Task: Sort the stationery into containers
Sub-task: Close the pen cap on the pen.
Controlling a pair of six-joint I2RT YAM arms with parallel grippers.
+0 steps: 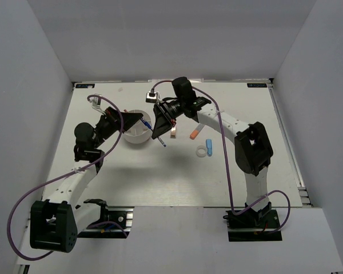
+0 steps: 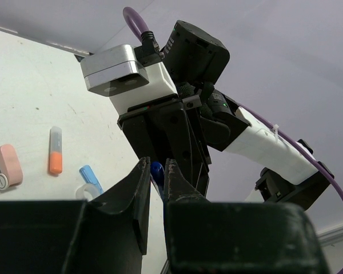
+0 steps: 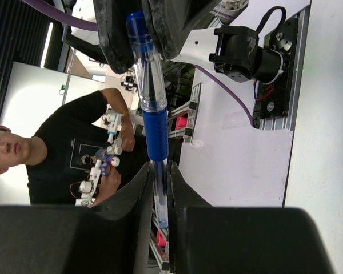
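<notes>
A thin blue pen (image 1: pixel 147 121) hangs slanted in the air just right of the round white tub (image 1: pixel 136 136). My right gripper (image 1: pixel 159 132) is shut on its clear barrel, as the right wrist view (image 3: pixel 159 171) shows with the pen (image 3: pixel 156 128) between the fingers. My left gripper (image 1: pixel 140 120) is shut on the pen's blue end (image 2: pixel 156 170), seen between the fingers in the left wrist view (image 2: pixel 156 165). On the table lie an orange-white stick (image 1: pixel 195 133), a light-blue eraser (image 1: pixel 208 147), a white ring (image 1: pixel 202 152) and a pink stapler (image 1: pixel 173 131).
White walls enclose the table on three sides. The left wrist view shows the stick (image 2: pixel 55 150), eraser (image 2: pixel 90 176), ring (image 2: pixel 87 192) and stapler (image 2: pixel 8 164) lying to the left below the right arm. A person (image 3: pixel 57 148) stands beyond the near edge.
</notes>
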